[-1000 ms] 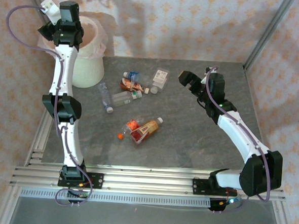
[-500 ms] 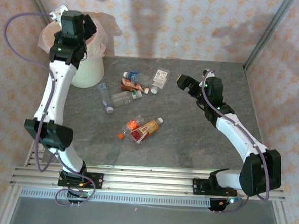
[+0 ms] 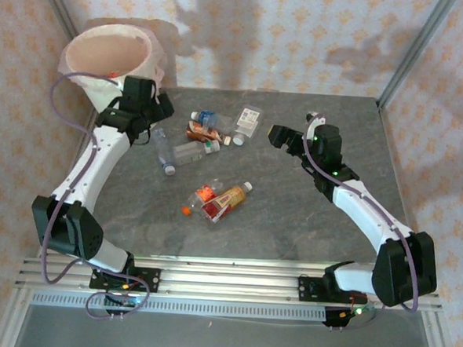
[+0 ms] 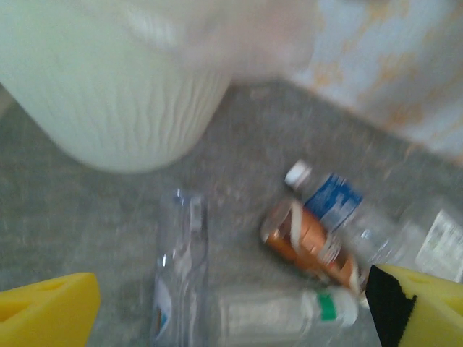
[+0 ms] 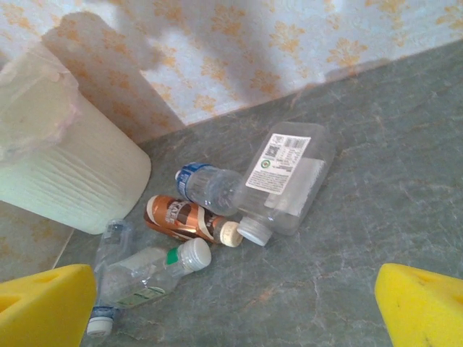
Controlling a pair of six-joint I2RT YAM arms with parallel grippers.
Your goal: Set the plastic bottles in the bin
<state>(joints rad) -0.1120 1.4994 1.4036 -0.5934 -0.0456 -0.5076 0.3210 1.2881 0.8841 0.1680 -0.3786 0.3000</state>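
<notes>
The white bin [image 3: 113, 56] with its pink liner stands at the back left. Just right of it, over the table, my left gripper [image 3: 158, 110] is open and empty. Below its yellow fingers [image 4: 47, 311] lie a slim clear bottle [image 4: 177, 275] and a green-banded bottle [image 4: 275, 314], with a brown-labelled bottle [image 4: 307, 242] and a blue-labelled bottle [image 4: 333, 202] beyond. My right gripper [image 3: 279, 135] is open too, right of the flat clear bottle [image 5: 289, 173] and that same cluster [image 3: 207, 129]. Two red and orange bottles [image 3: 222, 200] lie mid-table.
A small orange cap [image 3: 185, 211] lies by the red and orange bottles. Patterned walls close in the back and sides, with a metal post [image 3: 408, 51] at the back right. The grey table [image 3: 292, 216] is bare between the right arm and the bottles.
My left arm has swung down from over the bin to above the table just right of it. My right gripper has crept a little left toward the bottle cluster.
</notes>
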